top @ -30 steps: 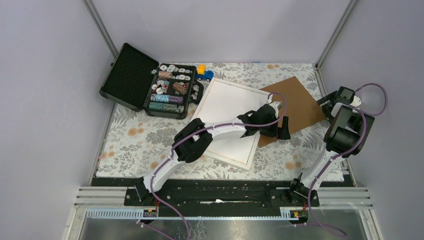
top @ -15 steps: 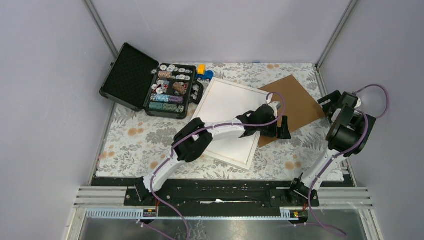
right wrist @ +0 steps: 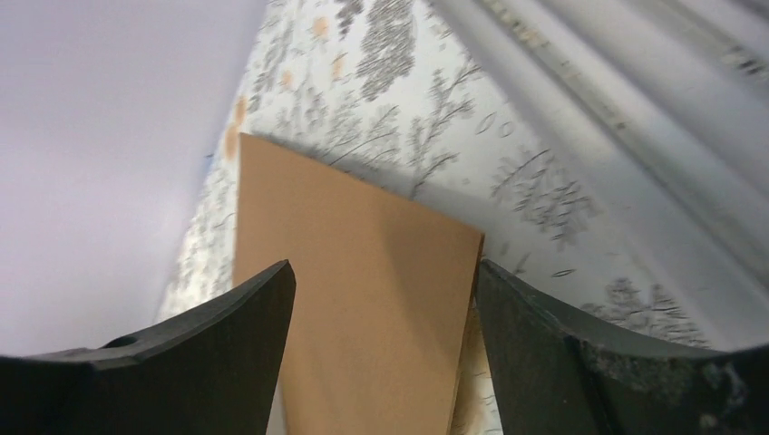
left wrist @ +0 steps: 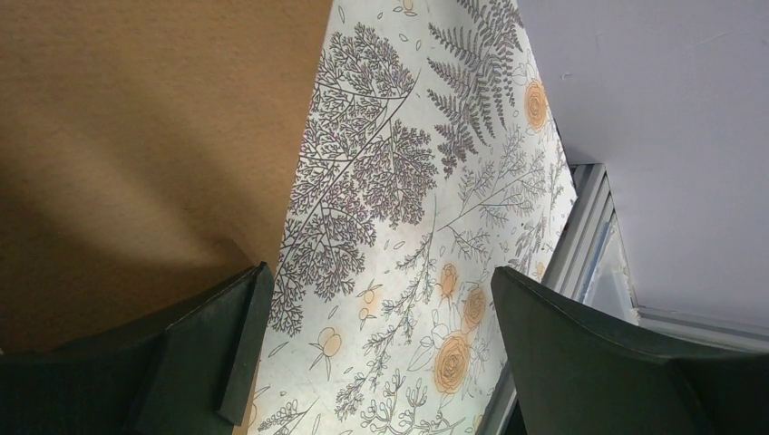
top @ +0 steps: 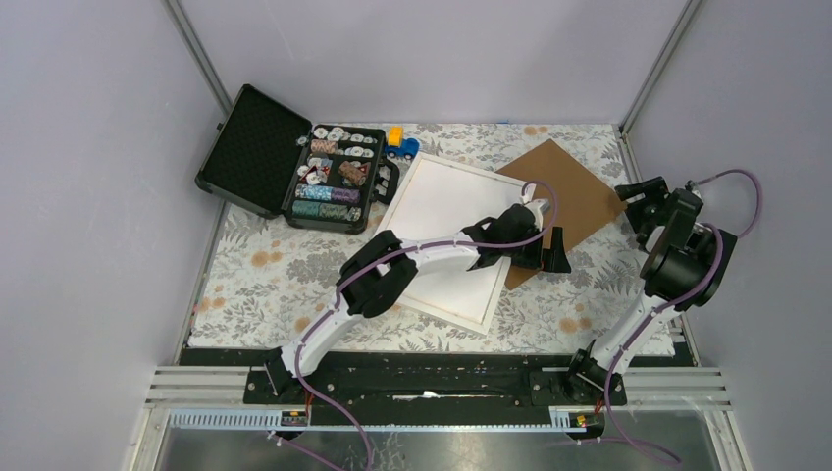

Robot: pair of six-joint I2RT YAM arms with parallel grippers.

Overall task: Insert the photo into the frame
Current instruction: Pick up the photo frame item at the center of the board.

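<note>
beneath left arm, frame corner

In the middle of the surface lies the large white rectangular picture frame, set askew. Right of it, against its right edge, there's the flat brown backing board, reaching toward the far right corner. Far left corner: the open black chip case, with the small blue-and-yellow toy truck just right of it, behind the frame.

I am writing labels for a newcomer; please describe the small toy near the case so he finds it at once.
Start at the open black case at the far left of the floral cloth. Just right of its chip-filled half, by the back edge, stands a small toy truck. It alone is blue and yellow, and far smaller than the white frame next to it.
</note>
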